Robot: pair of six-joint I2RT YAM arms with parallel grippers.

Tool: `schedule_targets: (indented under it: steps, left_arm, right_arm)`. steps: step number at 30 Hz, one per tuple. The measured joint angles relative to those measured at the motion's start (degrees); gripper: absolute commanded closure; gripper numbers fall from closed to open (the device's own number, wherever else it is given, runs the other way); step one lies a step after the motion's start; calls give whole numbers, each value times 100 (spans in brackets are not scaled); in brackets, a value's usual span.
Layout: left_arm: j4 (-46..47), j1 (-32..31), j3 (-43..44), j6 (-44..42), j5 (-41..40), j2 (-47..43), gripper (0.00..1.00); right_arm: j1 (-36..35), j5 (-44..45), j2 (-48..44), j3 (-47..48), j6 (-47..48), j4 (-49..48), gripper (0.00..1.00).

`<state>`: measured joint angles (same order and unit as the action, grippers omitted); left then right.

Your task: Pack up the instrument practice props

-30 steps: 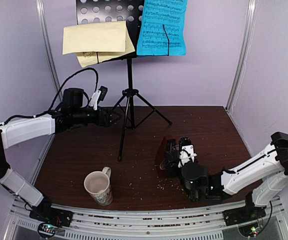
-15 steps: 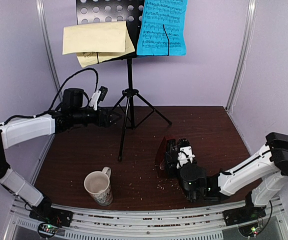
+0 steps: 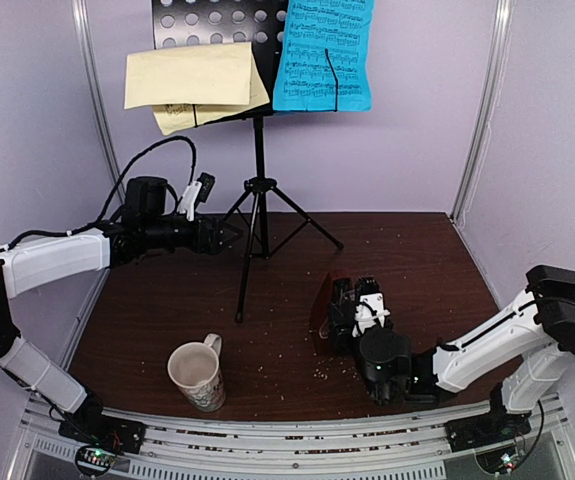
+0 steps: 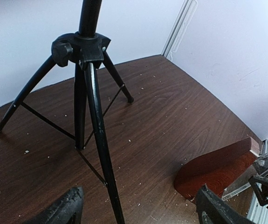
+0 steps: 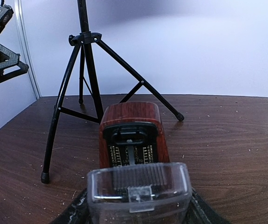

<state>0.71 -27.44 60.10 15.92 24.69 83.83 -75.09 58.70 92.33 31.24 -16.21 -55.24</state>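
Metronome (image 5: 130, 128) stands upright, its clear-covered end clamped in the right gripper (image 5: 138, 203)

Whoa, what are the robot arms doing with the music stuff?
They're packing up music practice things. The left end effector hangs open beside the pole of the black music stand, which holds the blue sheet and yellow sheet. The right end effector has its fingers either side of the metronome standing on the table; I can't tell if it's squeezing. Nothing is packed yet.
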Motion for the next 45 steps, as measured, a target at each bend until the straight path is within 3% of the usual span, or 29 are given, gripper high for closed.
schedule_targets:
  steps: [45]
  left_arm:
    - [0, 0, -2, -2, 0, -4, 13]
  right_arm:
    - [35, 22, 328, 22, 404, -551, 43]
